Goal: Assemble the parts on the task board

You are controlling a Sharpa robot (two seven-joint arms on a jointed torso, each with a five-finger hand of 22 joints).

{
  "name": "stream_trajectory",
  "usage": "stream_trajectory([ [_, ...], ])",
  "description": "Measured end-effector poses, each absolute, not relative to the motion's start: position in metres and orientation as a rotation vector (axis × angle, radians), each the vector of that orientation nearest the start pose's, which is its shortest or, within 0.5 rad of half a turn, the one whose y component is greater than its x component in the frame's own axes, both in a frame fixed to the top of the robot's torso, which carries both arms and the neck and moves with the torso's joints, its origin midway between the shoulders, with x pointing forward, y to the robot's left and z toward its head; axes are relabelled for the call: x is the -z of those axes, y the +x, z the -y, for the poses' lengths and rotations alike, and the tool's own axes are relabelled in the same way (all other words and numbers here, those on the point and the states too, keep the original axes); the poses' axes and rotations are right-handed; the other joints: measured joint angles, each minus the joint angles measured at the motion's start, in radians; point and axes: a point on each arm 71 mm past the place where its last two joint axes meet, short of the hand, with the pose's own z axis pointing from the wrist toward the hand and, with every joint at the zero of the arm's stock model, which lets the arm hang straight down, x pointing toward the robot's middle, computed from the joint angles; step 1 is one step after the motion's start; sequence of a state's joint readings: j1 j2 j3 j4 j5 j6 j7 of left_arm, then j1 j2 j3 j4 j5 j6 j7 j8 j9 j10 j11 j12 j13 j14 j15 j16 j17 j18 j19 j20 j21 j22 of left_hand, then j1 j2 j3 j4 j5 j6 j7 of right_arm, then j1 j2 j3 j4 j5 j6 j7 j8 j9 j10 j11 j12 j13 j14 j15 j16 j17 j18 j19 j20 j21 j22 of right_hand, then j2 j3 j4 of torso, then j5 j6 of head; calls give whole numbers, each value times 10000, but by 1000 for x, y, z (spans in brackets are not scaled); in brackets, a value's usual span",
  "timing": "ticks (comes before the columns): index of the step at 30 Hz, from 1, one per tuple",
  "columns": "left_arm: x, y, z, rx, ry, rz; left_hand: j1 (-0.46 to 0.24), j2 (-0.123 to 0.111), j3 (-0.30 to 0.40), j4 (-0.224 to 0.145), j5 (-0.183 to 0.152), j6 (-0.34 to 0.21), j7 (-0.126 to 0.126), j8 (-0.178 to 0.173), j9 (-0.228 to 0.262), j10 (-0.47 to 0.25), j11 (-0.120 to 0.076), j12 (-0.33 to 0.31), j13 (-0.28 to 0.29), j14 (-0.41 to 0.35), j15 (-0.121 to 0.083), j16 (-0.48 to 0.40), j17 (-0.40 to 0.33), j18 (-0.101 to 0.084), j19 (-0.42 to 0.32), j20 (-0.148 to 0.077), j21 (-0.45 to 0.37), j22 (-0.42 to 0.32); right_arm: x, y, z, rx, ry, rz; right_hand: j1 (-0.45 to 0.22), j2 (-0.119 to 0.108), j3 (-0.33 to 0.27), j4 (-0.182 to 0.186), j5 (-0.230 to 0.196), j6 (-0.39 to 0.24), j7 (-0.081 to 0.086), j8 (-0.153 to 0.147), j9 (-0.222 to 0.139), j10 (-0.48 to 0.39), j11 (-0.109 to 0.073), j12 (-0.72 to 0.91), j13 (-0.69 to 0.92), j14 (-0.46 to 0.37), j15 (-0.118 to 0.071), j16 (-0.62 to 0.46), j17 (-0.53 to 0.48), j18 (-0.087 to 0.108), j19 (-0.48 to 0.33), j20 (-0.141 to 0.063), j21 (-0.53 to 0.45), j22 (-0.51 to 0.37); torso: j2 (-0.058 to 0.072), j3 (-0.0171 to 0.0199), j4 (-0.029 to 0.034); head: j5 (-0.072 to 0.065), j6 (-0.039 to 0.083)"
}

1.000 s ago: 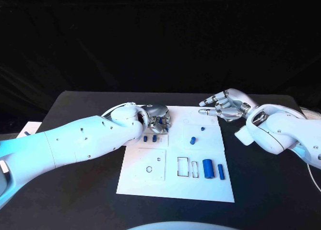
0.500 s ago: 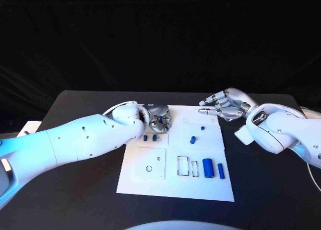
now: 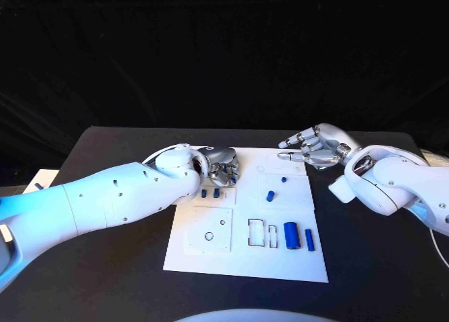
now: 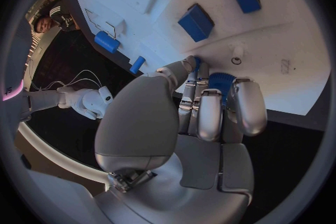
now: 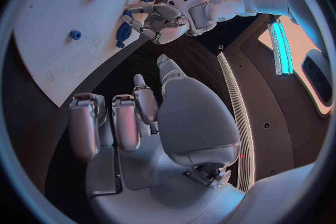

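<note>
The white task board [image 3: 282, 263] lies in the middle of the black table. My left hand [image 3: 221, 168] is over the board's far left part, and its fingers [image 4: 210, 117] curl around a blue round ridged part [image 4: 220, 80]. The right wrist view shows the same left hand [image 5: 158, 19] holding that blue part [image 5: 124, 32] at the board's edge. My right hand [image 3: 315, 149] hovers by the board's far right corner with its fingers [image 5: 115, 123] spread and nothing in them. A blue peg [image 3: 270, 196] stands mid-board. A thick blue cylinder [image 3: 291, 235] and a thin blue one [image 3: 309, 239] lie nearer me.
Two small blue blocks [image 3: 210, 194] sit just on my side of the left hand, seen close as blue blocks [image 4: 196, 21]. Cut-out recesses [image 3: 256, 232] mark the board's near half. Black table [image 3: 118, 268] surrounds the board on both sides.
</note>
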State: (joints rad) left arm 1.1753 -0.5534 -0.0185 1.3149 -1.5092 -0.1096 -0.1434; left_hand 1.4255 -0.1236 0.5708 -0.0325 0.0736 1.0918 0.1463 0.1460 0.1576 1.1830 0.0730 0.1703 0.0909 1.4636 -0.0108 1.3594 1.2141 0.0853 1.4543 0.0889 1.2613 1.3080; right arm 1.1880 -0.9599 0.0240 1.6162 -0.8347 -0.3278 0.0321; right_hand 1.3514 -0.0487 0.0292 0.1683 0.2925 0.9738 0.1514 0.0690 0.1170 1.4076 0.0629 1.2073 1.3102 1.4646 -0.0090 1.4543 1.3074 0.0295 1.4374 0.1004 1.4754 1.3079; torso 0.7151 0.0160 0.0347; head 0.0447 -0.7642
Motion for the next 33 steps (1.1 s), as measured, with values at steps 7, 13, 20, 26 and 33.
stream_trajectory([
  [7,205,504,-113,6876,2810,-18081,-40,-42,4,-4,1,1,1,-40,-9,35,36,-55,9,0,0,37,0,0,0,0,51,-1,161,474,233,-10293,4215,-16834,0,0,0,0,0,0,0,0,-1,0,0,0,5,0,0,0,0,0,0,0,0,-1,-6,2,5,10,28],
  [13,193,499,-123,7129,2512,-17722,-39,-43,30,-30,2,0,1,-41,-9,34,37,-55,9,0,0,42,0,0,36,36,116,-1,161,475,233,-10285,4219,-16831,0,0,0,-1,0,0,0,0,13,0,0,0,1,0,0,0,-1,0,0,0,0,-2,-12,2,13,33,56],
  [20,183,495,-141,7102,2210,-17530,-80,-84,30,-31,2,35,36,-51,-21,71,73,-115,11,0,1,42,1,0,36,36,137,-2,161,475,233,-10287,4218,-16831,0,0,1,-1,0,0,0,0,12,0,0,0,-3,0,0,0,-1,0,0,0,0,-3,-12,1,16,75,75],
  [26,182,496,-157,6827,1952,-17592,-149,-97,30,-31,2,35,36,-91,-25,94,50,-115,11,0,1,42,1,0,36,36,167,-3,161,475,233,-10282,4223,-16830,0,-1,1,-1,0,0,0,0,11,0,0,0,-3,0,0,0,-1,0,0,0,0,-3,-4,-2,12,81,78],
  [33,184,498,-167,6600,1721,-17744,-221,-121,30,-31,2,35,36,-91,-27,108,35,-172,11,0,1,42,-33,0,35,36,167,-4,161,475,233,-10276,4228,-16830,0,-1,1,-1,0,0,0,0,10,0,0,1,-1,0,0,0,7,0,0,0,0,-4,4,-8,0,108,74],
])
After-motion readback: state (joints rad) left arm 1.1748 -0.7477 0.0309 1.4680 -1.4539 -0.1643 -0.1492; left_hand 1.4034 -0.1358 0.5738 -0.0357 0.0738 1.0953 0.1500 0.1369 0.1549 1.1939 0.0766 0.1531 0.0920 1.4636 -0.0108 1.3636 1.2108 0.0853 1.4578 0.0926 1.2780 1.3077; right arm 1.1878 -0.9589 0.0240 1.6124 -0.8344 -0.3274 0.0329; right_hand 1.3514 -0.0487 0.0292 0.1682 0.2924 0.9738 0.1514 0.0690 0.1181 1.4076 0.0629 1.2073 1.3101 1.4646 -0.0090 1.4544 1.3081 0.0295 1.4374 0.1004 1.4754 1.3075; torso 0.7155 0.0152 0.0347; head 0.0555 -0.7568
